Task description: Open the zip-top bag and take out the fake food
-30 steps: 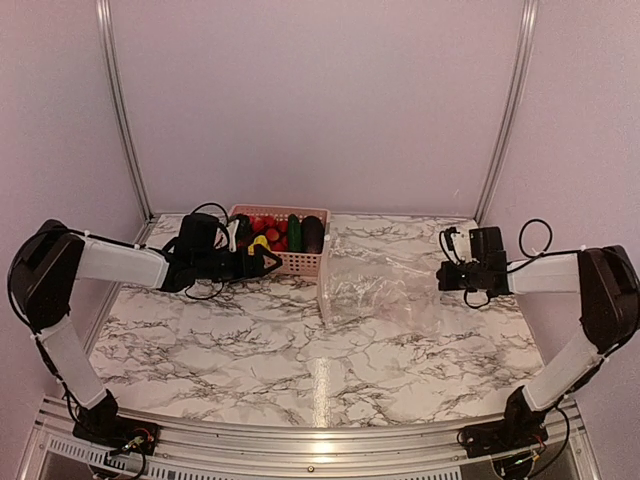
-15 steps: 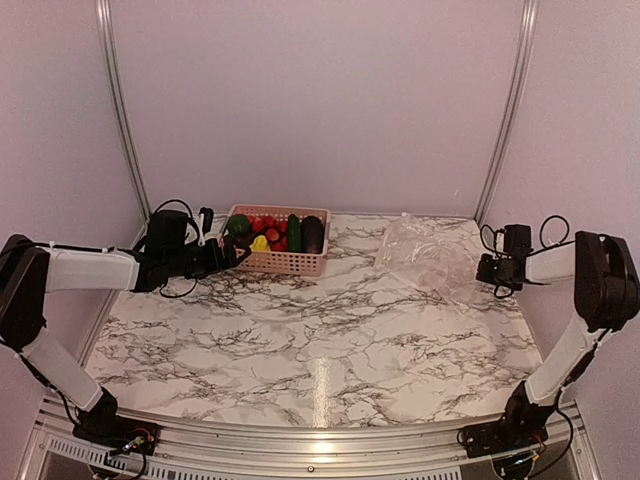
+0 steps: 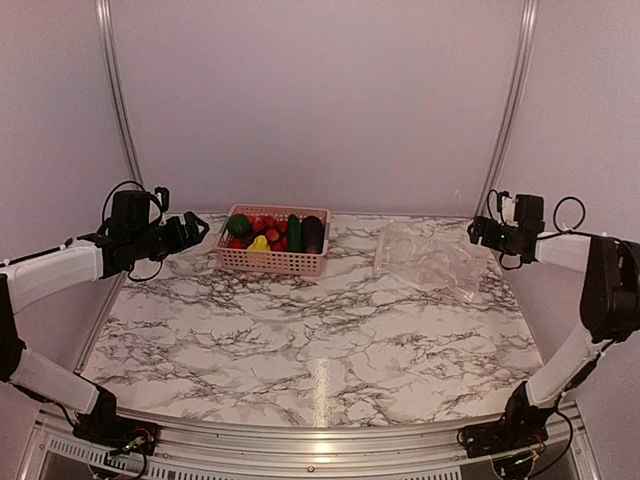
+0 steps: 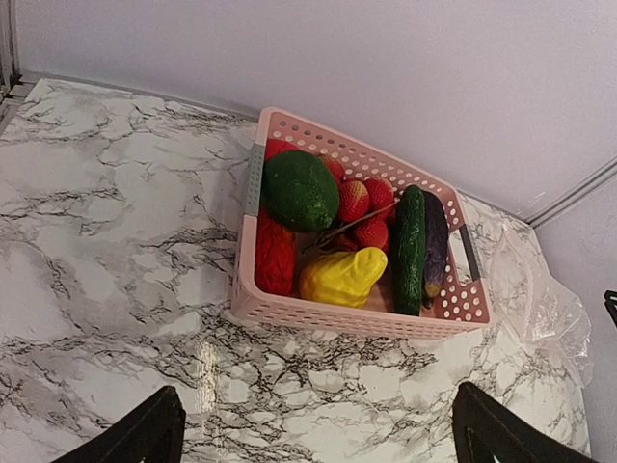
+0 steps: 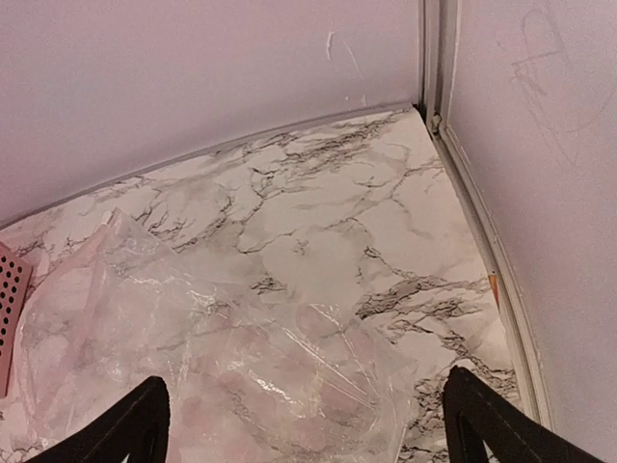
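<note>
The clear zip-top bag [image 3: 430, 262] lies crumpled and flat on the marble table at the back right, with nothing showing inside it [image 5: 212, 357]. The fake food [image 3: 270, 232] sits in a pink slotted basket [image 3: 270, 262]: a green round piece [image 4: 301, 189], a yellow piece [image 4: 342, 277], a cucumber [image 4: 410, 249], an eggplant [image 4: 436, 241] and red pieces [image 4: 275, 256]. My right gripper [image 3: 480, 232] hangs open just right of the bag [image 4: 545, 309], holding nothing [image 5: 308, 424]. Just left of the basket [image 4: 357, 318], my left gripper [image 3: 188, 230] is open and empty [image 4: 318, 439].
Pale pink walls close the table at the back and both sides, with metal corner posts [image 3: 505, 110]. The right wrall's base rail [image 5: 492, 260] runs close beside the right gripper. Marble tabletop [image 3: 320, 340] stretches in front of basket and bag.
The right gripper opened and let go of the bag, which dropped onto the table at the back right. The right arm pulled toward the back corner. The left arm drew back left from the basket.
</note>
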`<move>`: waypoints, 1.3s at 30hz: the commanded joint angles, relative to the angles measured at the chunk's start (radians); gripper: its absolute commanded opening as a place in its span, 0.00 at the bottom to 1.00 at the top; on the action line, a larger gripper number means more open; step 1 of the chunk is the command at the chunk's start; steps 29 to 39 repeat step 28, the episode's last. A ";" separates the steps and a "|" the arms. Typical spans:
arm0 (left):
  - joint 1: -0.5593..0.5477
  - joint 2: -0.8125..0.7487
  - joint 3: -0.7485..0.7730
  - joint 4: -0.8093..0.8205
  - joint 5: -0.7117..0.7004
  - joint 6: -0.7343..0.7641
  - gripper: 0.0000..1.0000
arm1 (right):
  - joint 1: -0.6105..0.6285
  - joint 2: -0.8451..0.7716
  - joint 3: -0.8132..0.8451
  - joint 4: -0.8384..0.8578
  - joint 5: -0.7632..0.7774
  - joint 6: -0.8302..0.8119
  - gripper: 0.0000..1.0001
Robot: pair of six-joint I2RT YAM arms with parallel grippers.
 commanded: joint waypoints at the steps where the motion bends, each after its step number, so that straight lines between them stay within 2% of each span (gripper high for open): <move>1: 0.035 -0.084 0.083 -0.189 -0.058 0.076 0.99 | 0.015 -0.101 0.051 -0.023 -0.166 0.004 0.99; 5: 0.039 -0.129 0.119 -0.286 -0.090 0.102 0.99 | 0.095 -0.180 0.051 -0.061 -0.251 -0.017 0.99; 9: 0.038 -0.175 0.093 -0.330 -0.078 0.107 0.99 | 0.194 -0.280 -0.002 -0.060 -0.320 -0.022 0.99; 16: 0.024 -0.285 -0.149 -0.223 -0.036 0.040 0.99 | 0.309 -0.476 -0.218 0.001 -0.345 0.011 0.99; 24: 0.002 -0.311 -0.276 -0.137 -0.057 -0.011 0.99 | 0.326 -0.625 -0.418 0.082 -0.368 0.058 0.99; 39: 0.002 -0.313 -0.267 -0.136 -0.062 -0.007 0.99 | 0.326 -0.632 -0.442 0.093 -0.363 0.060 0.99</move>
